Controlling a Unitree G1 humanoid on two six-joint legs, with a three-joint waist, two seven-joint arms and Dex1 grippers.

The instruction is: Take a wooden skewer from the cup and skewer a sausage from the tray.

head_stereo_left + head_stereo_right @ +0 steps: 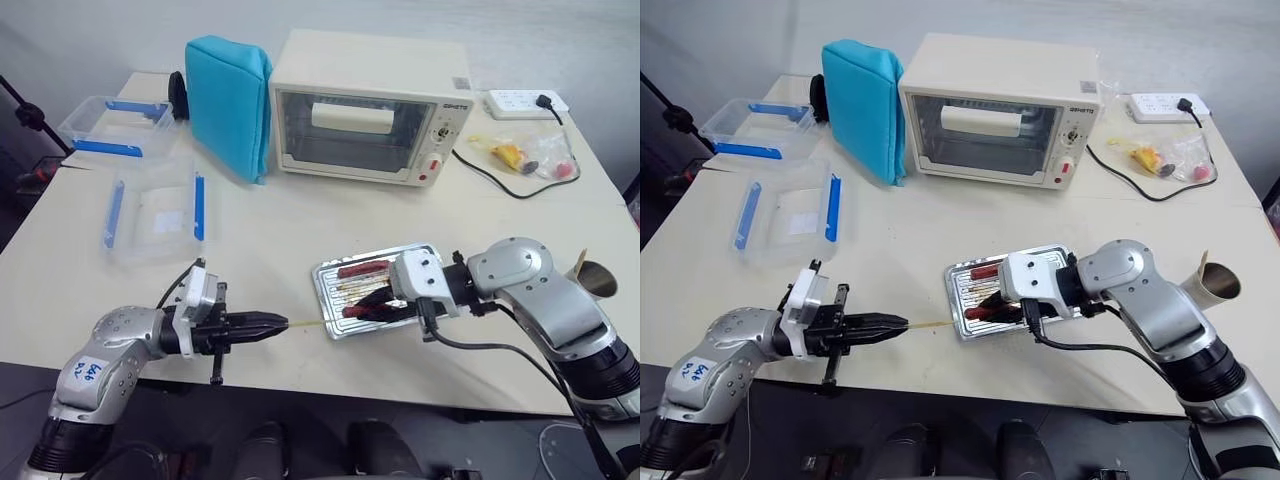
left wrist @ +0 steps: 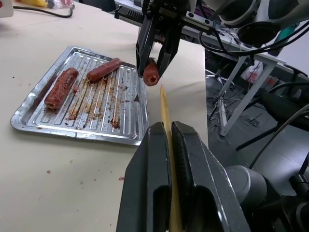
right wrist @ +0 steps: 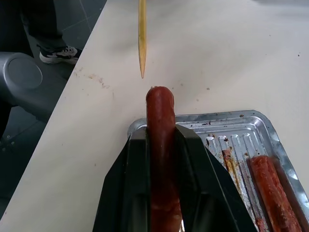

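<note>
Left wrist view looks along the left gripper (image 2: 170,145), whose two black fingers are pressed together on the wooden skewer (image 2: 165,108); the pale stick runs out between them and ends in a point just short of the sausage (image 2: 151,72). That sausage hangs end-on ahead of the skewer tip, pinched between the fingers of the right gripper (image 2: 155,62), with a small gap left between point and meat.

From the right wrist camera, the right gripper (image 3: 161,145) has its fingers closed partway around the sausage (image 3: 161,140), which stands out beyond the fingertips toward the skewer (image 3: 142,36); tip and sausage end line up closely but are apart.

Below and behind the right gripper lies the tray (image 1: 330,285), shiny metal with a ridged, greasy bottom, and two more sausages (image 2: 60,88) rest on it side by side. The head cameras show the left gripper (image 1: 262,324) level over the near edge of the worktop (image 1: 270,230), pointing across at the right gripper (image 1: 370,302), which hovers over the tray.

Well behind the right arm, at the worktop's edge, stands the cup (image 1: 1218,281). Far beyond both grippers sit a toaster oven (image 1: 370,108), a blue pouch (image 1: 228,100) and clear boxes (image 1: 155,210) with blue clips.
</note>
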